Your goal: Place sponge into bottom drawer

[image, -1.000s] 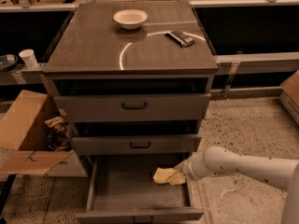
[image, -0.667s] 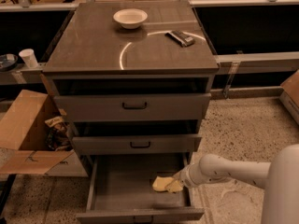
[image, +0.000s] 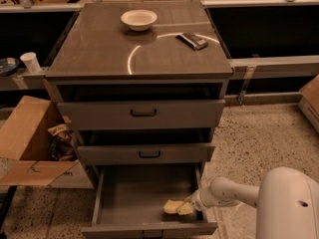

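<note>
Speckled floor (image: 259, 133); bottom drawer (image: 129, 193) open; hand (image: 192, 206) inside against sponge (image: 173, 207), grasp unclear; bowl (image: 139, 19) atop cabinet (image: 99, 54).

White arm (image: 227, 193) is stretched out nearly level. The gripper (image: 189, 207) sits way down low at its tip, chunky housing (image: 289, 203) behind it.

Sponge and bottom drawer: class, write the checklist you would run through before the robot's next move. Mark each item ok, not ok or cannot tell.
1. Bottom drawer pulled open, floor showing: ok.
2. Sponge inside the drawer's walls, near the front right corner: ok.
3. Sponge resting on the drawer floor rather than held above it: cannot tell.
4. Pincer at the sponge's right end, down in the drawer: ok.
5. Middle drawer front set back from the sponge, leaving the way up free: ok.
</note>
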You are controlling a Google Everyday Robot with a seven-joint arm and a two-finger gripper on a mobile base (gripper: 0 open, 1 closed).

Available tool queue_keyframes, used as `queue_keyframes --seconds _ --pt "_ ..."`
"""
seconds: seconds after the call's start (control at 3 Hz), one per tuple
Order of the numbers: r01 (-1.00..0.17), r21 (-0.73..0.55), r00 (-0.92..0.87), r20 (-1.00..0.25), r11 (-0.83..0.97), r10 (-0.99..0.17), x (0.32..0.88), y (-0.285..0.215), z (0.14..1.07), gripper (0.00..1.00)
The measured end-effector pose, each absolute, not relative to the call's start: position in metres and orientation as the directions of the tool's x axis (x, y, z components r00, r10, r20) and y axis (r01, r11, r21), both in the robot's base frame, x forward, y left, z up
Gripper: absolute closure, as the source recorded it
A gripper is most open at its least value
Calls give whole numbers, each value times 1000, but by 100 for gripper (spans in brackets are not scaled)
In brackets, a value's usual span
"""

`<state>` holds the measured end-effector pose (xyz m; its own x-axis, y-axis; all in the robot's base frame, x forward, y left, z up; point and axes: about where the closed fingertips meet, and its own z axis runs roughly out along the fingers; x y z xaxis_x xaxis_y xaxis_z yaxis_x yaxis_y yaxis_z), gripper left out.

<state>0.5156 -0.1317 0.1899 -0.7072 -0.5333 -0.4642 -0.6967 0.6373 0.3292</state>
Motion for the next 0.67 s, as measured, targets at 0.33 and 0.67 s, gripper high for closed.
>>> queue_keyframes --seconds 0.33,0.67 --pt "-692 330 -711 -465 642 -527 518 -132 185 52" --pt "-692 330 -711 -465 642 -527 518 -132 185 29"
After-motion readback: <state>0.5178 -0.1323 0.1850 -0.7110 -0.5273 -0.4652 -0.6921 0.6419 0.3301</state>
